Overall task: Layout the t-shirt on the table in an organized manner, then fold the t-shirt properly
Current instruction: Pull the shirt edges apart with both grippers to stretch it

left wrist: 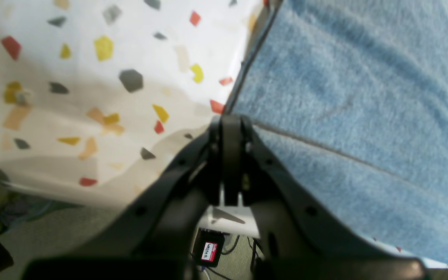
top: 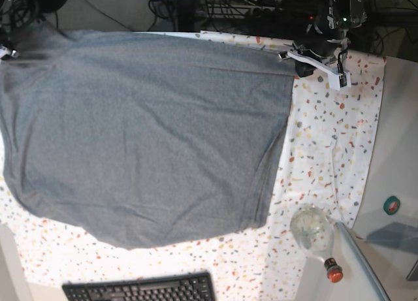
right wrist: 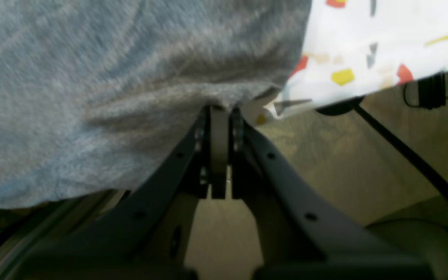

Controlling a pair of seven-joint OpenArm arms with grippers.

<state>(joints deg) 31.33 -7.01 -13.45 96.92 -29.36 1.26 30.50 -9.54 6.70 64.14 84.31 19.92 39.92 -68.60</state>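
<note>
The heather-grey t-shirt (top: pixel 144 131) lies spread wide over the speckled table (top: pixel 333 138), with its near edge curved and uneven. My left gripper (left wrist: pixel 230 118) is shut on a hemmed corner of the t-shirt (left wrist: pixel 344 97) at the table's (left wrist: pixel 91 77) far edge; in the base view it (top: pixel 295 64) is at the top right. My right gripper (right wrist: pixel 220 109) is shut on the bunched edge of the t-shirt (right wrist: pixel 111 77) beside the table's (right wrist: pixel 383 35) edge. In the base view it (top: pixel 8 51) barely shows at the far left.
A clear bottle (top: pixel 313 232) with a red cap lies at the table's near right corner, beside a plain grey surface (top: pixel 398 177) with a green tape roll (top: pixel 392 205). A black keyboard (top: pixel 140 289) sits at the near edge. Cables and equipment (top: pixel 215 7) lie beyond the far edge.
</note>
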